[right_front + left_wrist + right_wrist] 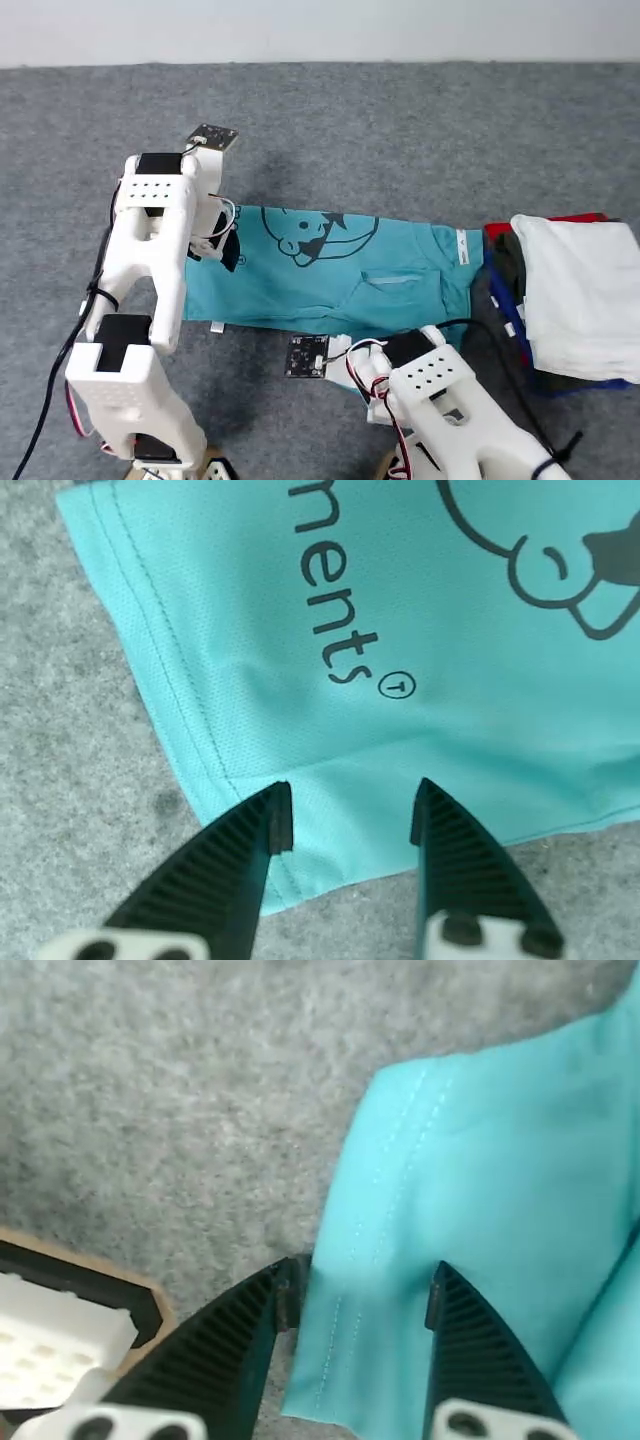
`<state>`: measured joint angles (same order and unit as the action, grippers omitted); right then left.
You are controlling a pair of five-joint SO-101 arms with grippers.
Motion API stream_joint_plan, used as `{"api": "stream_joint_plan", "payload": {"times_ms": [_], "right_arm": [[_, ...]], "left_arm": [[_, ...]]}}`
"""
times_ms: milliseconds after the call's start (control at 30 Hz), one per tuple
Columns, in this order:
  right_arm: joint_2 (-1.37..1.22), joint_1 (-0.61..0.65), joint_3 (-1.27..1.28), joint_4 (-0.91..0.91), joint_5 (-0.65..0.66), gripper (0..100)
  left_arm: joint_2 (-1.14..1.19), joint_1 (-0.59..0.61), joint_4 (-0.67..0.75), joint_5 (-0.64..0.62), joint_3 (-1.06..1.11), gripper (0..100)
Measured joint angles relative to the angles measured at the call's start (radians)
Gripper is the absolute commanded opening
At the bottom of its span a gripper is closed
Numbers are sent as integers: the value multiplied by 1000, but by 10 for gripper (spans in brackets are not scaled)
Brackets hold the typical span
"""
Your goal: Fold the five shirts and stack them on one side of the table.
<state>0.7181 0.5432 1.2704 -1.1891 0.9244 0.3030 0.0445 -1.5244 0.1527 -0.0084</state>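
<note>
**Hidden or unclear.** In the high view the left arm (150, 250) covers the end of the teal shirt (330, 275) nearest it. The right arm (450, 400) covers part of the shirt's near edge. The stack (560, 340) sits at the desk's right side and is cut off by the frame edge. Under the white shirt (585, 280) on top, only a red edge (498, 230), a dark edge (510, 260) and a blue edge (505, 318) show, so the number of layers cannot be told. In the right wrist view a white part (50, 1355) on a black, wood-edged plate is cut off at the corner and cannot be identified.

**Grippers.** The left gripper (350, 815) has its jaws apart and holds nothing. Both tips are over a stitched hem corner of the teal shirt. The right gripper (362, 1295) is likewise spread and empty. It straddles a stitched edge of the same shirt, with one tip over the cloth and the other at its border. Whether either gripper touches the cloth cannot be told.

**Materials and shapes.** The teal shirt is a fine, smooth knit with double-stitched hems and a dark line print. It lies as a long band across the middle of the desk, mostly flat, with some creases and a folded flap. The white shirt is a neat rectangle. The gripper fingers are black, ridged and tapering, and the arms are white plastic.

**Surface and room.** The desk (400, 130) is covered in grey, mottled, fibrous felt. A plain pale wall (320, 30) runs behind its far edge.
</note>
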Motion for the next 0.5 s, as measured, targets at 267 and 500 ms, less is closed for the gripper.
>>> {"api": "stream_joint_plan", "payload": {"times_ms": [267,500], "right_arm": [[21,-3,64,86,-5,208],[23,-3,77,107,-5,156]], "left_arm": [[0,0,0,0,0,198],[0,0,0,0,0,198]]}}
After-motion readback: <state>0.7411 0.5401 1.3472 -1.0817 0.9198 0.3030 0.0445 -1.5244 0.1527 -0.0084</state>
